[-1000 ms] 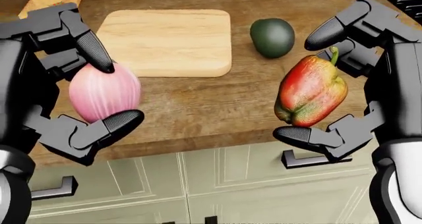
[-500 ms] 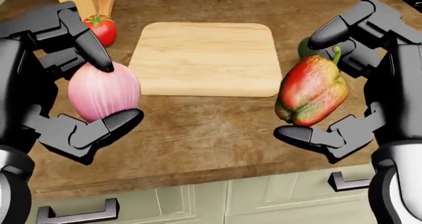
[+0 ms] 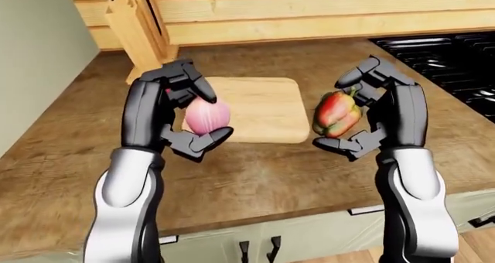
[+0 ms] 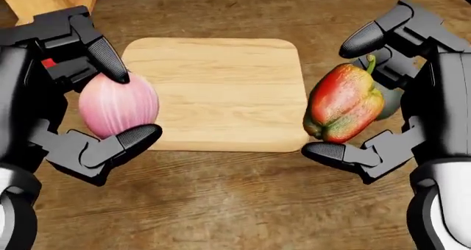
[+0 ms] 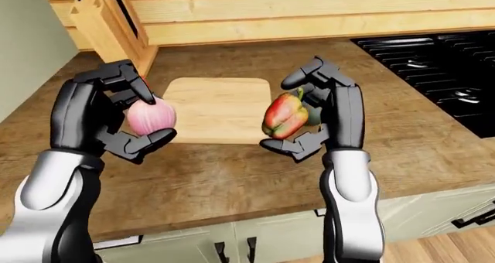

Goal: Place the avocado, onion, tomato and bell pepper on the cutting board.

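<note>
My left hand is shut on the pink onion and holds it above the counter at the left edge of the wooden cutting board. My right hand is shut on the red-green bell pepper at the board's right edge. The board is bare. A sliver of the green avocado shows behind the pepper and my right fingers. A small red patch of the tomato shows behind my left fingers; the rest is hidden.
A wooden knife block stands beyond the board on the left, against the wood-panel wall. A black stove lies at the right. The counter's near edge with cabinet drawers runs below my hands.
The whole head view has shifted closer over the counter: the board now sits lower and larger, and the cabinet fronts have left view. Both hands hold their vegetables as before.
</note>
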Tool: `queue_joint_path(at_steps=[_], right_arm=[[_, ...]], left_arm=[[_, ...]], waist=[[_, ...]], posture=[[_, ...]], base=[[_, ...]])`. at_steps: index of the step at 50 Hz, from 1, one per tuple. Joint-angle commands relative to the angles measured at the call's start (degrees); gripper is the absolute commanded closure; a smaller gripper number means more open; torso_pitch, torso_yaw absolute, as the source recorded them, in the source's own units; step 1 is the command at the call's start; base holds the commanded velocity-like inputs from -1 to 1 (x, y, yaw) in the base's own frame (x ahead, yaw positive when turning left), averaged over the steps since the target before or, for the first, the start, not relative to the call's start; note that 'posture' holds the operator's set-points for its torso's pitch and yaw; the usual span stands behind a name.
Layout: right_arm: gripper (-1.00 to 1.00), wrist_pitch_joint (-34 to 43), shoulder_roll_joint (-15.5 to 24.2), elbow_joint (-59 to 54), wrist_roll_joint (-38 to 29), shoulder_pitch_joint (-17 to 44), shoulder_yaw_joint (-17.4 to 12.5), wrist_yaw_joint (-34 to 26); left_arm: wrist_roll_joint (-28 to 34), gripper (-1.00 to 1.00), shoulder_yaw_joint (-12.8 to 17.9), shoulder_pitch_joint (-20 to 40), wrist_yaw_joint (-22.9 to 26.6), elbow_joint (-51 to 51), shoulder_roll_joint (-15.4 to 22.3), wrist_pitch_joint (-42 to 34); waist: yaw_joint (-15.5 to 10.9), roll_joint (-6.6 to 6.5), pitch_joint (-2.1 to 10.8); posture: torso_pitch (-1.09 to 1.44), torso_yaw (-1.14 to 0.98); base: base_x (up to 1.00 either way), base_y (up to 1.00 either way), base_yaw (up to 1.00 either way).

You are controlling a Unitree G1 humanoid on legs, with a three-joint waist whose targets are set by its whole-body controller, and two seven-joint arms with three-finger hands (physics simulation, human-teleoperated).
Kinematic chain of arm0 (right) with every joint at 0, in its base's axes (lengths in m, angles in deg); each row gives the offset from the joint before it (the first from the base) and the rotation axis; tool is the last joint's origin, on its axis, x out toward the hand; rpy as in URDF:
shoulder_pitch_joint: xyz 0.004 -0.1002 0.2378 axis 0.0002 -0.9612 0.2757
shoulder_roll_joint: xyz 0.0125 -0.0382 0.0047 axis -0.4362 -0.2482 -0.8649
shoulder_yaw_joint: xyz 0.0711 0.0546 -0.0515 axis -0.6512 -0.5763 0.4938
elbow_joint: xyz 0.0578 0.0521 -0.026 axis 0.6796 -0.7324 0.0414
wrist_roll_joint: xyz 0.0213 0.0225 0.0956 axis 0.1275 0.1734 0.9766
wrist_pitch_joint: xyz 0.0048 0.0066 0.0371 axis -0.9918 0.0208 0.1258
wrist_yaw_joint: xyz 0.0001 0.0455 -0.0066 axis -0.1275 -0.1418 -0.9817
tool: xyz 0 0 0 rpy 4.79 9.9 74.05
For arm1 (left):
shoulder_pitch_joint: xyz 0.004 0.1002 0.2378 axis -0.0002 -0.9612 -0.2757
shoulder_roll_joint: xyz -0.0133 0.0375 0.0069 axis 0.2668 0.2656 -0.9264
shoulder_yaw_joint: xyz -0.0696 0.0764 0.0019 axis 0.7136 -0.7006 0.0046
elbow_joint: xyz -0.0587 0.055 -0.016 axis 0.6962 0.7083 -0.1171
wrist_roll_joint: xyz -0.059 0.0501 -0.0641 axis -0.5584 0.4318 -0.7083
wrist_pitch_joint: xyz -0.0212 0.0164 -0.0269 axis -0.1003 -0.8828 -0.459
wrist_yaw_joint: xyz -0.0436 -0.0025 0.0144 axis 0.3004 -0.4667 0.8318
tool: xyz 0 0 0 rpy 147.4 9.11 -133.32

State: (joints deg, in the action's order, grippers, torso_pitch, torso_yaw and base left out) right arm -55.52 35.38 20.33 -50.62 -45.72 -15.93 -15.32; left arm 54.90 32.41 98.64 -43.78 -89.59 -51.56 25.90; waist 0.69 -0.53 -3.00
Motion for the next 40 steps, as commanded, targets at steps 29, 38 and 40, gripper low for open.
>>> queue_joint_path(at_steps=[29, 38, 40], right_arm=[[1.0, -2.4, 0.22, 2.58, -1.89, 1.38, -0.76, -0.99], [1.0, -3.64, 0.15, 2.2, -1.37, 0.19, -1.25, -0.93], [1.0, -4.26, 0.08, 1.77, -1.14, -0.1, -1.35, -0.91]], left_arm=[[0.23, 1.0, 0.58, 7.65, -0.22, -1.35, 1.67, -3.92], [1.27, 1.0, 0.21, 21.89, 2.71, 13.45, 4.54, -2.4], [0.88, 1.0, 0.86, 24.62, 3.29, 16.75, 4.91, -1.48]], waist=[[-1.12, 1.06, 2.19], [-1.6, 1.31, 1.71], [-1.73, 1.41, 1.68]], posture=[[0.0, 0.0], [0.0, 0.0], [0.0, 0.0]], base=[[0.0, 0.0, 0.0], [0.0, 0.0, 0.0], [0.0, 0.0, 0.0]])
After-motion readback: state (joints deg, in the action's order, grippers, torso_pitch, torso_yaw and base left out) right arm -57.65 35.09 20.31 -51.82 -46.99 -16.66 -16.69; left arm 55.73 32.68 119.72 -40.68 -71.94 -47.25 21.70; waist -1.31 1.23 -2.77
